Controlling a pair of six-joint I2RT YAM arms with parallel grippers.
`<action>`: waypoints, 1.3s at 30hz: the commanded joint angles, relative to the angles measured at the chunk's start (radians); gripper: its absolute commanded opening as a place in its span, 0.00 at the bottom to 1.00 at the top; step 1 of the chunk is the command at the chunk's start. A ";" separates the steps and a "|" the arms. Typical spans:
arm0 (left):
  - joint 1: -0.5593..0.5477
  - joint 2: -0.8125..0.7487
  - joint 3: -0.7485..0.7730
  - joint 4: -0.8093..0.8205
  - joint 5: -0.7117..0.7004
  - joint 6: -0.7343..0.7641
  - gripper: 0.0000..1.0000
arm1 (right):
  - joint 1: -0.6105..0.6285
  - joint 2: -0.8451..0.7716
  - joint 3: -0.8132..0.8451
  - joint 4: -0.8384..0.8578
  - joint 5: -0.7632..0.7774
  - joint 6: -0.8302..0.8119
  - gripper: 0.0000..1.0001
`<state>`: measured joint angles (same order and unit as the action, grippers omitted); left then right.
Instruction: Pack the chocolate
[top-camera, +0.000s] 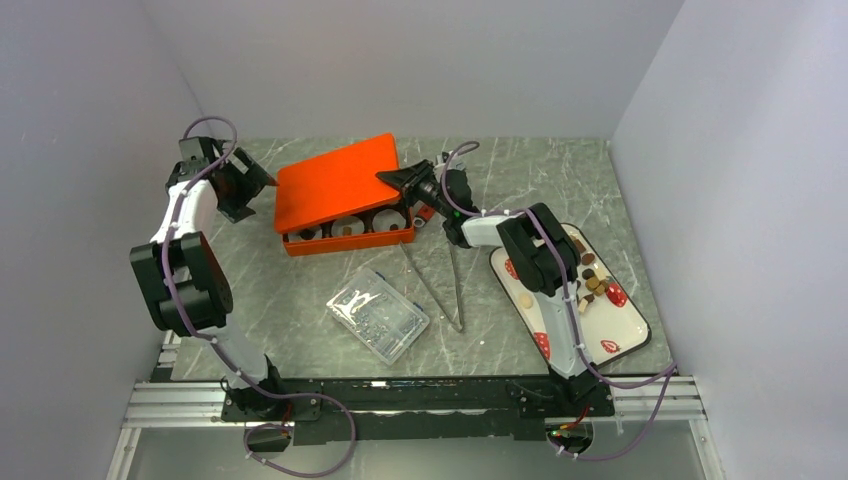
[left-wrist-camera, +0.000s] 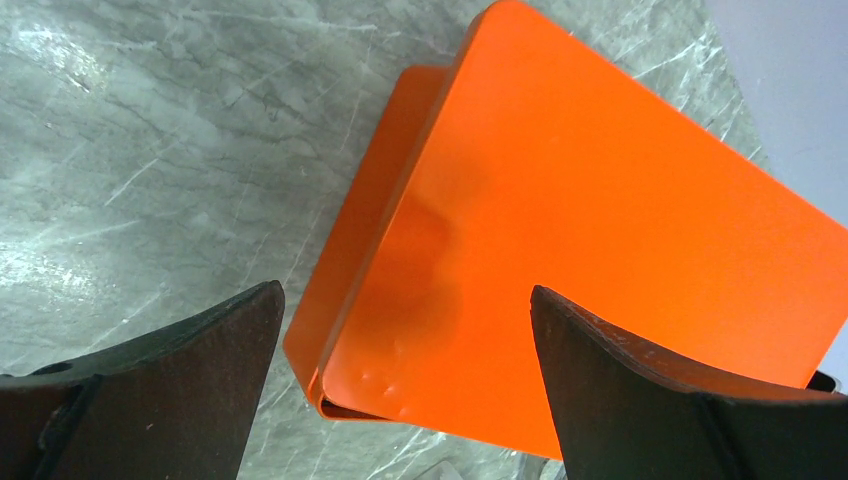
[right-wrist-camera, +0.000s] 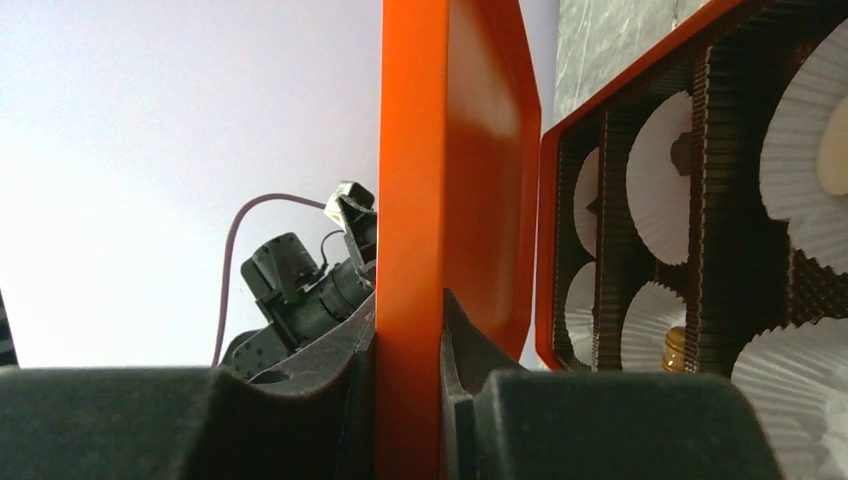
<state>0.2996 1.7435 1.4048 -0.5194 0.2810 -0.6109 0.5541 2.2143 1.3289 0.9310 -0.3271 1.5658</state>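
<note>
Marble table (top-camera: 300, 290) | right gripper (right-wrist-camera: 410, 330) clamps lid (top-camera: 335, 182), seemingly tilted | left gripper (left-wrist-camera: 400, 380) wide

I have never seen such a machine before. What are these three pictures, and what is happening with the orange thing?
You see two robot arms bolted to a marble table. One picture looks down from above; the other two come from cameras on each wrist.

The right gripper has its jaws shut on the edge of the orange lid, holding it tilted over the orange box. Inside are white paper cups, some with chocolate. The left gripper is open beside the lid, holding nothing.

Also there: a white tray with more chocolates, a clear plastic case and tongs.
</note>
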 joint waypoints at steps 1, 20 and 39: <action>0.004 0.023 0.020 0.007 0.040 0.025 0.99 | -0.002 0.019 0.029 0.185 0.003 0.045 0.00; -0.003 0.099 0.012 0.025 0.083 0.017 0.87 | -0.019 0.010 -0.067 0.216 -0.033 0.055 0.00; -0.044 0.166 0.033 0.030 0.092 0.009 0.71 | -0.040 0.008 -0.071 0.203 -0.098 0.022 0.01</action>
<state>0.2607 1.8984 1.4048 -0.5133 0.3515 -0.6037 0.5209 2.2574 1.2476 1.0554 -0.3965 1.6073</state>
